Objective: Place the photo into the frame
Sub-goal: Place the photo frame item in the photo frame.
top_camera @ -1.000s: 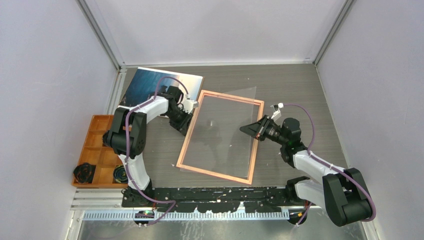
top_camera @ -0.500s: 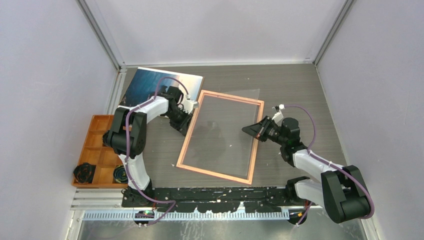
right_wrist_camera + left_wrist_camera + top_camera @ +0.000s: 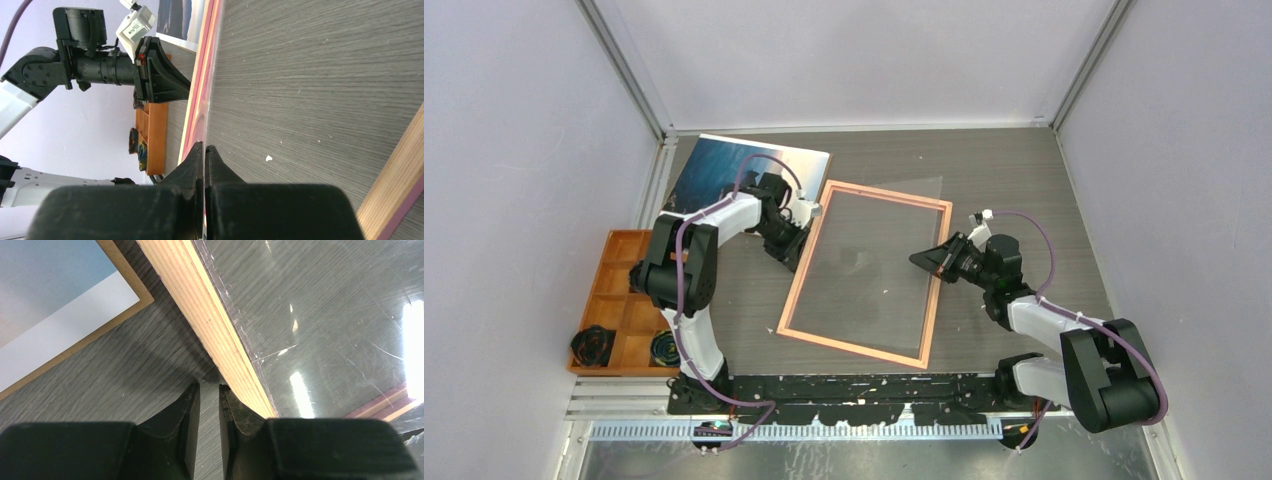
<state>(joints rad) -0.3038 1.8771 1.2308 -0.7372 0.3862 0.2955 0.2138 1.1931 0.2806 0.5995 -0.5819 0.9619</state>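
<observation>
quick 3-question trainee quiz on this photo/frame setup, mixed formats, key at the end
1. True or false: the photo already lies inside the frame.
2. What covers the frame's opening? A photo; B clear pane; C nothing.
3. Which gripper is fully shut?

Key:
1. False. The photo lies apart from the frame, at the far left corner.
2. B.
3. The right gripper.
</observation>
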